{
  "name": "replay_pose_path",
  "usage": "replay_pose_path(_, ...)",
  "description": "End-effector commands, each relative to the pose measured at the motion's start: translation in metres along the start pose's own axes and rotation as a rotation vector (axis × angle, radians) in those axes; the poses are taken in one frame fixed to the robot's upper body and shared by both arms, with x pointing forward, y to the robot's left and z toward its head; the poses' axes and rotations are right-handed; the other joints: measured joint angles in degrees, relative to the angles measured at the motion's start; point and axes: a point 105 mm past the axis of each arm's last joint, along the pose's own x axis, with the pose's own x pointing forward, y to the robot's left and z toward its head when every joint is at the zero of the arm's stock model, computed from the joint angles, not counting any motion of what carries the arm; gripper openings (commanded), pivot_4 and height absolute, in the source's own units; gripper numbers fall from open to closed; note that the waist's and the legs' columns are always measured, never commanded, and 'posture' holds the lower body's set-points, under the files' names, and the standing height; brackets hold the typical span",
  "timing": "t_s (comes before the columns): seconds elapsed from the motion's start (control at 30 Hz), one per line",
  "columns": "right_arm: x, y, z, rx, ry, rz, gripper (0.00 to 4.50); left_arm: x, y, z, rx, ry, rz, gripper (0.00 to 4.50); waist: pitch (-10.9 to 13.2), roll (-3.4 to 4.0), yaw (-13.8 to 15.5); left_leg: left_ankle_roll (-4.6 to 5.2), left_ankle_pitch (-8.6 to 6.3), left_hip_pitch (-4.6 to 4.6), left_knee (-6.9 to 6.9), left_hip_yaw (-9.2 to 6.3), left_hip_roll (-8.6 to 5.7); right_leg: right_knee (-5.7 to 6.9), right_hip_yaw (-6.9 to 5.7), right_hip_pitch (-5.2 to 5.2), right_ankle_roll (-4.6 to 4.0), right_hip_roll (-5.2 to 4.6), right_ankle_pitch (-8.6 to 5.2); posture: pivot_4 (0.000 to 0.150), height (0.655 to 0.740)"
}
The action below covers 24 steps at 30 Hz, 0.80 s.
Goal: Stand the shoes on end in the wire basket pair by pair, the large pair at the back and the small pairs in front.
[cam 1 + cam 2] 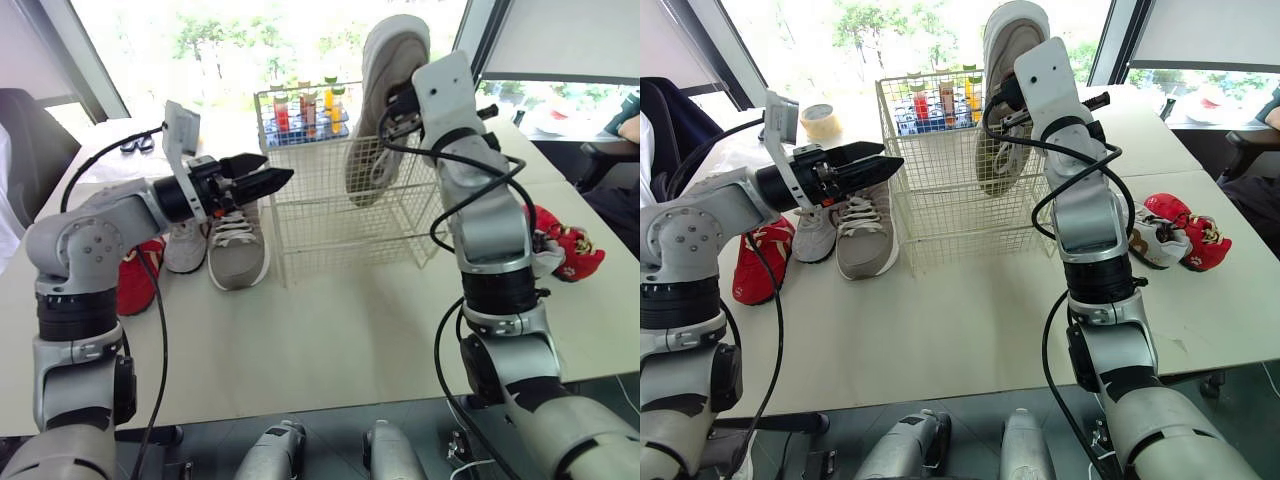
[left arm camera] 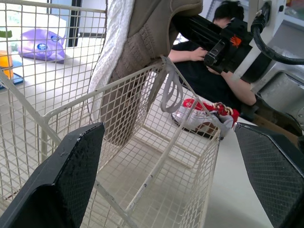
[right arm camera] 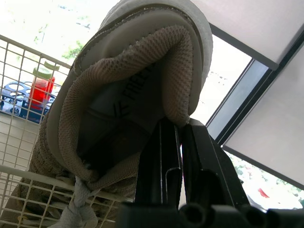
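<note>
The grey shoe [image 1: 372, 110] is pinched at its heel by the right gripper [image 3: 180, 142], toe-down in the wire basket's [image 1: 320, 235] right side — released unsupported, it could be toppled. The left gripper [image 1: 275, 172] is spread.

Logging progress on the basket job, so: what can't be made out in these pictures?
Toe of the large shoe: head views, basket mesh obscures whether it touches the floor.
Red shoe: head views, partly behind left arm.
Small shoes: right eye view, partly behind right arm.
Bottle labels: head views, too small.
</note>
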Motion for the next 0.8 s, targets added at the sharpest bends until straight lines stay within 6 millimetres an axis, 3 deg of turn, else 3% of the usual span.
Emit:
replay_pose_path(0.03,-0.007,-0.005,0.006,0.023,-0.019,0.017,1.51,-0.004,-0.006,0.011,0.054,-0.021,-0.007,4.5,0.0,0.0,0.0,0.0,0.0,0.0,0.0,0.0,0.0,0.0,0.0,0.0,0.0,0.0,0.0,0.15,0.74)
replay_pose_path(0.23,-0.027,-0.015,0.014,0.028,-0.028,0.14,4.42,-0.015,0.002,0.017,0.074,-0.008,0.031,4.5,0.0,0.01,0.0,0.0,0.0,0.0,-0.02,0.0,0.0,-0.03,0.0,-0.02,0.0,0.0,0.0,0.15,0.74)
replay_pose_path(0.37,-0.049,-0.022,0.017,0.054,-0.016,0.33,4.48,-0.027,0.029,0.034,0.098,-0.021,0.176,4.5,0.0,0.0,0.2,0.01,0.0,0.0,-0.03,0.0,0.0,-0.04,0.0,0.0,0.0,0.0,0.0,0.15,0.74)
replay_pose_path(0.53,-0.075,-0.028,0.048,0.146,-0.106,0.59,4.48,-0.031,0.088,0.042,0.108,0.055,0.484,4.5,0.0,-0.01,0.5,0.03,-0.01,0.0,-0.01,0.0,-0.01,-0.07,-0.06,0.06,0.0,-0.01,0.0,0.15,0.74)
replay_pose_path(0.67,-0.11,-0.011,0.072,0.11,-0.23,0.868,4.48,-0.033,0.123,0.034,0.063,0.157,0.663,4.5,0.0,-0.03,0.6,0.09,-0.05,0.01,-0.02,0.01,-0.02,-0.15,-0.1,0.11,0.02,-0.04,0.0,0.15,0.74)
replay_pose_path(0.8,-0.114,-0.013,0.08,0.114,-0.255,0.903,4.48,-0.036,0.139,0.016,0.033,0.291,0.733,4.5,0.0,-0.05,0.3,0.13,-0.08,0.0,0.0,0.03,-0.03,-0.14,-0.1,0.1,0.02,-0.05,-0.01,0.15,0.74)
